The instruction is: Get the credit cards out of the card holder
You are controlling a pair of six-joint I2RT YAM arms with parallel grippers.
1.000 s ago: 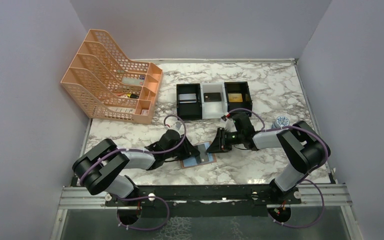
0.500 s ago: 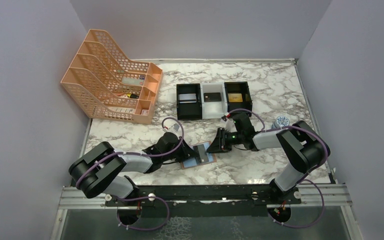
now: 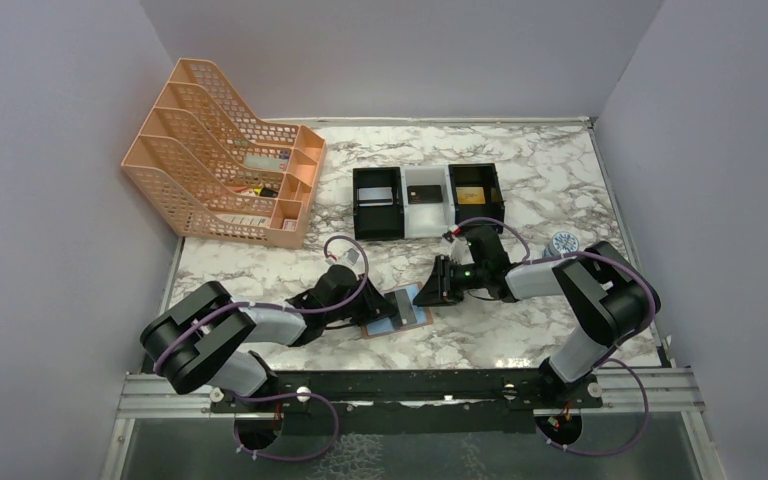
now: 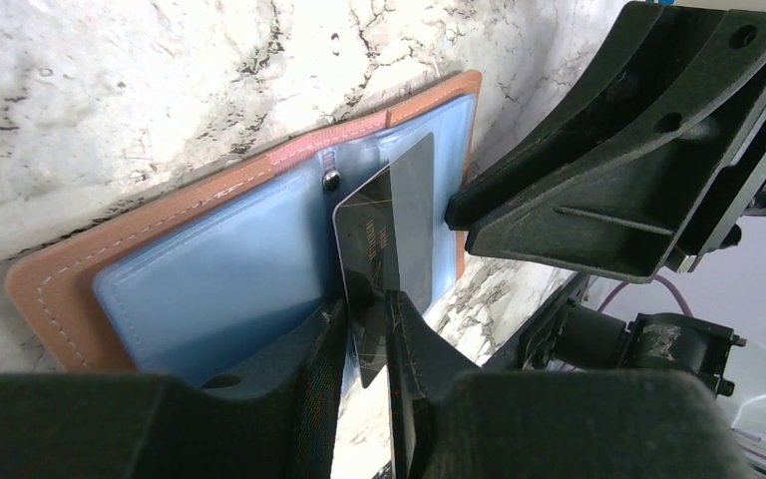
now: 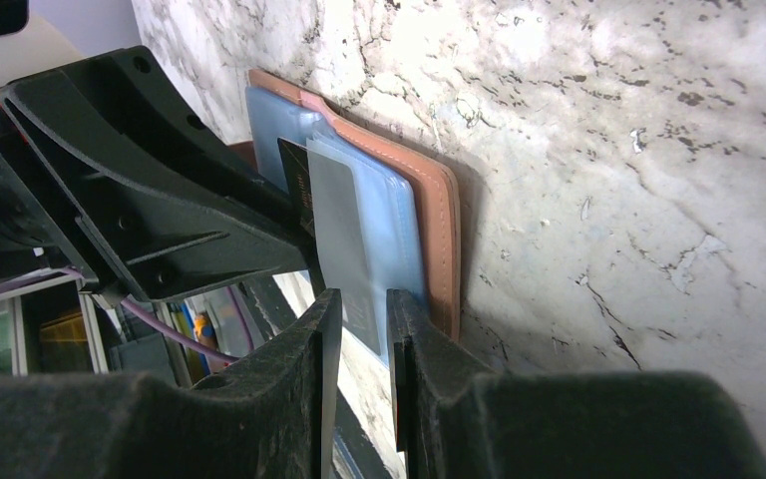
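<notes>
The tan card holder (image 3: 415, 322) lies open on the marble, its pale blue lining (image 4: 209, 269) facing up. A dark grey credit card (image 4: 389, 230) sticks out of a pocket and slants across the narrow gap of my left gripper (image 4: 364, 309), whose jaws stand slightly apart around it. From the right, my right gripper (image 5: 359, 299) has its jaws narrowed on a lifted clear pocket leaf of the card holder (image 5: 444, 220). That leaf covers part of the same dark card (image 5: 334, 230). In the top view the left gripper (image 3: 388, 305) and the right gripper (image 3: 428, 288) meet over the holder.
Three small box trays stand behind the holder, black (image 3: 377, 203), white (image 3: 424, 205) and black (image 3: 476, 195), each with a card inside. An orange mesh file rack (image 3: 225, 150) fills the back left. A small round object (image 3: 561, 241) sits by the right arm. Walls close three sides.
My left arm drew back to the left, then eased forward a little. Its jaws have narrowed around the dark card but are still slightly apart. The right gripper has stayed put.
</notes>
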